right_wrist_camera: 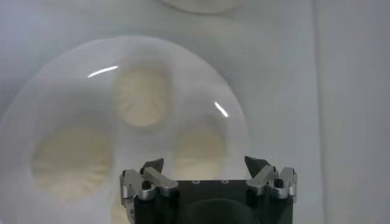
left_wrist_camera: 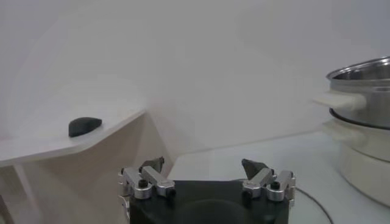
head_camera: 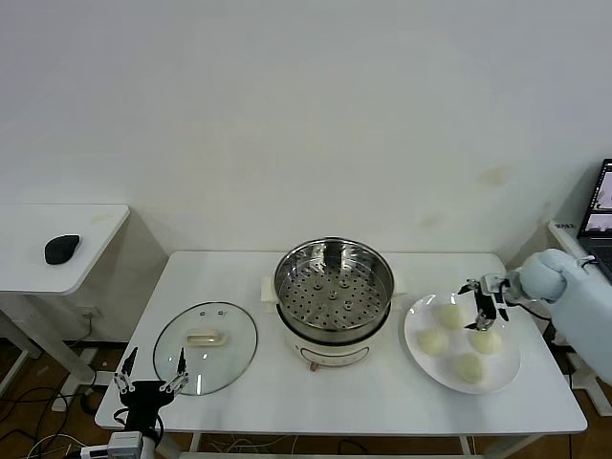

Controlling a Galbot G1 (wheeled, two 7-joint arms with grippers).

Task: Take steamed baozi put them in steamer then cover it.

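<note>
Nearest to my head camera sits the left gripper (head_camera: pixel 150 382), held raised at the front table edge just before the cover (head_camera: pixel 206 346), jaws spread wide and holding nothing. That glass lid lies flat on the white table (head_camera: pixel 382 402), beside the steamer (head_camera: pixel 334 279), whose perforated basket stands bare.

My working arm is the right one: the right gripper (head_camera: pixel 486 313) hangs over the far side of the white plate (head_camera: pixel 419 359), fingers fully apart and empty, pointing down among the steamed baozi (head_camera: pixel 433 340). Four buns rest on that plate, right next to the steamer. In the right wrist view the fingertips (right_wrist_camera: pixel 152 165) bracket the bun nearest the wrist (right_wrist_camera: pixel 201 149).

I judge these buns light, soft and easily dented, with a smooth skin that may be a little tacky. I would take one across its widest part, low on the sides, closing only until it is snug; squeezing hard would crush the pleats. No bun is in the basket yet, so the task is barely begun
</note>
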